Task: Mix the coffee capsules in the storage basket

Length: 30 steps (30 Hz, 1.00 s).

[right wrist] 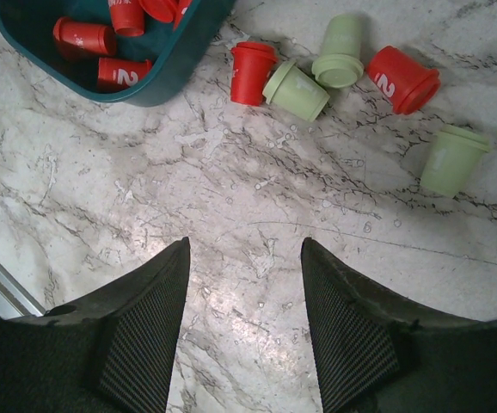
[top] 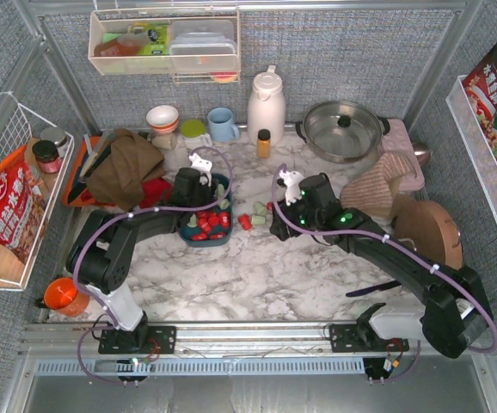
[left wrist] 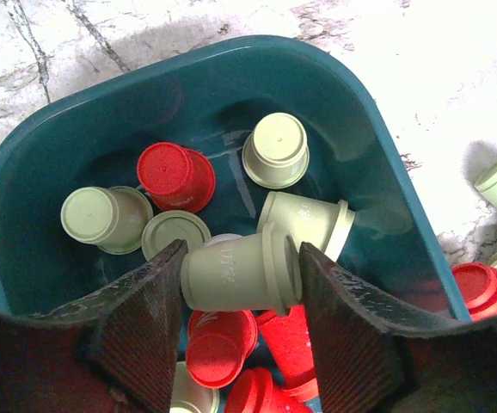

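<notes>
The left pincer [left wrist: 242, 258] hangs over the storage basket [left wrist: 386, 172] and is opening around a pale green capsule [left wrist: 231, 280]. The capsule lies crosswise, its long axis running from one finger to the other, its wide rim against the finger on the right of the wrist view. Below it the basket floor holds more coffee capsules [left wrist: 175, 176], red and green together, some on their sides and some base-up. The right pincer [right wrist: 244, 249] stands apart with nothing between its fingers, over bare counter [right wrist: 231, 189]. The coming move probably turns on what lies ahead of it: five loose capsules [right wrist: 339, 56] on the marble, three green and two red. They are strung from just beside the basket's outer wall away to the right, and the far green capsule [right wrist: 450, 159] is set apart from the others. The right arm is plainly nearer to these, while the left is occupied inside the basket. Nothing lies between the right pincer and the strays. The basket wall does rise between them and the pile, so each would likely need lifting over rather than pushing. The red capsule [right wrist: 250, 73] nearest the basket touches a green neighbour, which may crowd a grip. A black-capped orange bottle [top: 264, 142], a blue mug [top: 223, 123], a white jug [top: 266, 105] and a lidded pot [top: 343, 129] stand at the back of the counter, well apart from the work.
</notes>
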Available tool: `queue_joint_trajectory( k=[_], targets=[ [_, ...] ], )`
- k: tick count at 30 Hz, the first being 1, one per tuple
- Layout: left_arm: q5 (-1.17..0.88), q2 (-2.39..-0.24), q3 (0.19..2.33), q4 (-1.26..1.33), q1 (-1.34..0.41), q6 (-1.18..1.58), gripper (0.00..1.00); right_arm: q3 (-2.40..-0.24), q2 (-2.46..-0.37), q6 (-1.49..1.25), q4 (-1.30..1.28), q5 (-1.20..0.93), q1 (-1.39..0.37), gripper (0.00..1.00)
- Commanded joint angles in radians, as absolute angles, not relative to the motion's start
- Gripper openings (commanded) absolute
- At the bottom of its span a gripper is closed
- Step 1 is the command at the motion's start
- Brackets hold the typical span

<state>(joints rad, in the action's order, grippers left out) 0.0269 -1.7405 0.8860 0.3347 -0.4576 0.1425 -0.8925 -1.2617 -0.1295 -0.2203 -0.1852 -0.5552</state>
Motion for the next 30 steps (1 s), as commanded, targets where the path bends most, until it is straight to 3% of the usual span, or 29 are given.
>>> queue_joint_trajectory(
  k=[1, 5, 14, 22, 30],
  targets=[
    [0.052, -1.743, 0.896, 0.336, -0.457, 0.152, 0.66, -0.907, -1.267, -0.123, -0.215, -0.196, -0.555, 0.59],
    [0.045, -1.731, 0.909, 0.334, -0.458, 0.152, 0.73, -0.916, -1.276, -0.117, -0.222, -0.199, -0.555, 0.59],
    [0.034, -1.673, 0.903, 0.323, -0.459, 0.154, 0.74, -0.922, -1.335, -0.13, -0.183, -0.187, -0.555, 0.59],
    [0.043, -1.491, 0.822, 0.359, -0.479, 0.177, 0.79, -0.939, -1.516, -0.293, -0.006, -0.16, -0.558, 0.59],
    [-0.001, -1.309, 0.701, 0.388, -0.549, 0.16, 0.83, -1.015, -1.706, -0.411, 0.101, -0.004, -0.574, 0.6]
  ],
)
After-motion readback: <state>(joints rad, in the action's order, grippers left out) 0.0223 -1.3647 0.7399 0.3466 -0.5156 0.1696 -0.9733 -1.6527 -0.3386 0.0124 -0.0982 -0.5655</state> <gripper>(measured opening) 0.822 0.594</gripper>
